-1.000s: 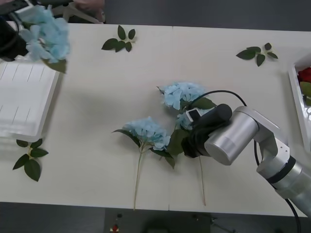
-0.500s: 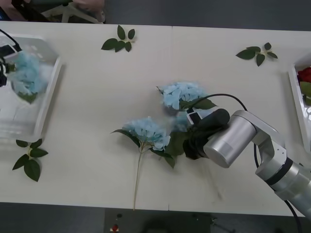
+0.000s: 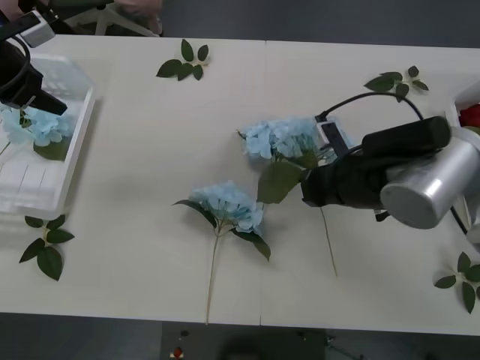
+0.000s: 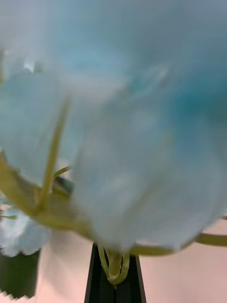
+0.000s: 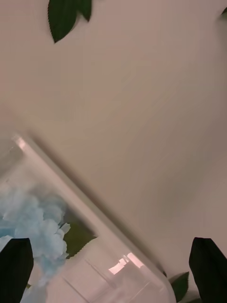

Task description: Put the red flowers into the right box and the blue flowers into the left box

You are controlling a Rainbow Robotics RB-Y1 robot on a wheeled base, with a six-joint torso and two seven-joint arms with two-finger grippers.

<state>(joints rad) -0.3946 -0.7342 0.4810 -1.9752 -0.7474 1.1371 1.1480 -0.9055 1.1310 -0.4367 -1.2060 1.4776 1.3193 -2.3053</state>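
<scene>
R gripper (image 3: 309,187) clamped on blue flowers (image 3: 281,139) stem mid-worktop (image 3: 150,150), so we'd lift clear before carrying to left box (image 3: 75,142); L gripper (image 3: 34,97) open above it.

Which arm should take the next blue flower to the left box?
Right. The right gripper is already shut on a blue flower stem at table centre. The left gripper is open over the left box, having nothing to carry.

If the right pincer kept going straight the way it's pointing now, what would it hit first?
Can't say what comes first: the right pincer is shut on a blue flower's stem, but depth along its pointing direction is unclear.
</scene>
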